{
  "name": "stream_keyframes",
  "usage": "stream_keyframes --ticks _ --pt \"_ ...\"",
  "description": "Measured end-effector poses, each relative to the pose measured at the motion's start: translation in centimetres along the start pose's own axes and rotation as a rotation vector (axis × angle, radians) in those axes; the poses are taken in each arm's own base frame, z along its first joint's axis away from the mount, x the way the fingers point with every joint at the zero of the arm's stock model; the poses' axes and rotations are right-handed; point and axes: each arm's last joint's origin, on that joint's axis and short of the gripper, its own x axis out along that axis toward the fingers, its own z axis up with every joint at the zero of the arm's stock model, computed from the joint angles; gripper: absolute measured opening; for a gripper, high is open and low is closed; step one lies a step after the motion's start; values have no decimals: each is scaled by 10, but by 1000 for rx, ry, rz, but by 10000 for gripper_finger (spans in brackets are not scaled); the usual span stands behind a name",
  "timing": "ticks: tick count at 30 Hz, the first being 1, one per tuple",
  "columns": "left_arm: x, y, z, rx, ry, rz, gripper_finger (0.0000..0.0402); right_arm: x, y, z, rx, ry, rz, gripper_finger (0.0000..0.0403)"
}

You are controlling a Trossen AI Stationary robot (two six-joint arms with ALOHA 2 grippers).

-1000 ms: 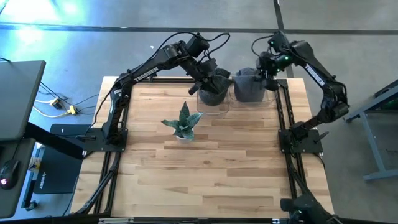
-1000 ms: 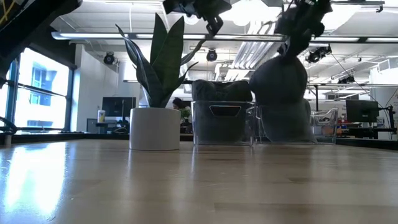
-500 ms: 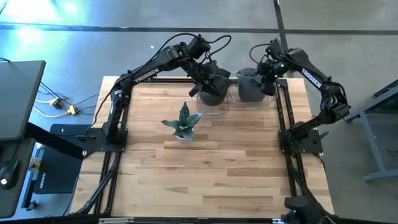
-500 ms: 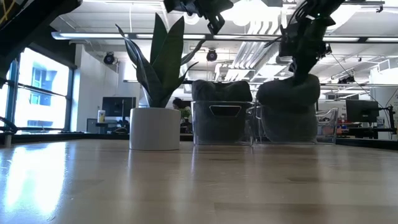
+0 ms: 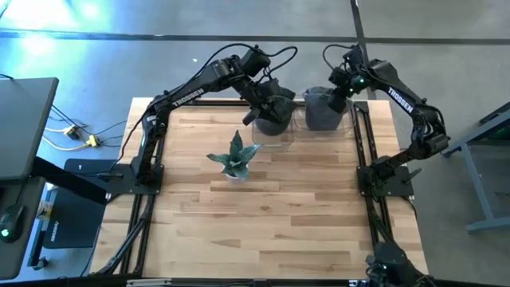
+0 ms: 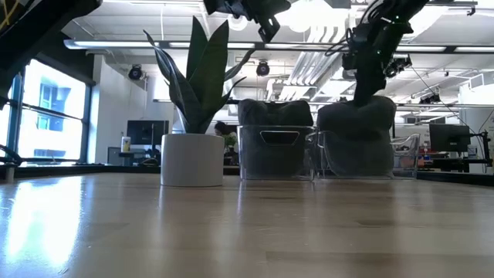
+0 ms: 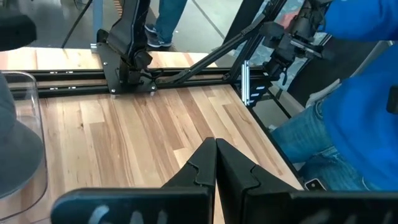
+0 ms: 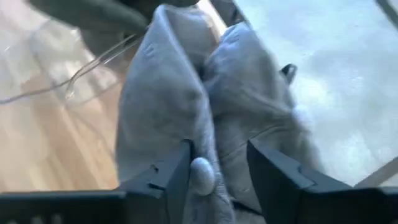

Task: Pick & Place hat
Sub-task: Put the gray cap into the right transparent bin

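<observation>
A grey hat [image 5: 322,114] sits slumped in the right clear bin [image 6: 356,154] at the table's far edge; its crown fills the right wrist view [image 8: 186,112]. My right gripper [image 8: 217,177] is open and points down right over it, its fingers on either side of a crown fold beside the top button [image 8: 200,175]. The left clear bin [image 6: 275,153] holds a darker hat [image 5: 273,108]. My left gripper [image 7: 216,167] is shut and hovers above that bin [image 5: 256,106], touching nothing. My right gripper comes from above, pointing down, at the grey hat's crown. A fold of cloth by the button [image 8: 200,175] fills the gap between the open fingers [image 8: 176,177] and lies against them. The hat rests slack in the bin, not lifted.
A potted plant [image 5: 234,158] in a white pot [image 6: 192,159] stands left of the bins, near the table's middle. The near half of the wooden table [image 5: 263,231] is bare. A person in blue [image 7: 354,106] stands beyond the table's edge.
My right gripper came down with the grey hat, which hung stretched below it a second ago. The hat has sunk into the right bin and slumped, its top now rounded. The gripper has since shifted slightly toward the far edge.
</observation>
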Motion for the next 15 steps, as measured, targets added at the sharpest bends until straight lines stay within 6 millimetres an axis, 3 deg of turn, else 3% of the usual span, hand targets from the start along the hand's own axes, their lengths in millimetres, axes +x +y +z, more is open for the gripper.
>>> stream_keyframes --ticks 6,10,15 --pt "0 0 0 3 -1 1 0 -7 -7 4 70 -37 -156 192" --pt "0 1 2 20 -13 6 0 -14 -7 7 84 -95 -193 190" --pt "0 2 5 44 -32 13 0 -33 3 6 89 -190 -114 176"
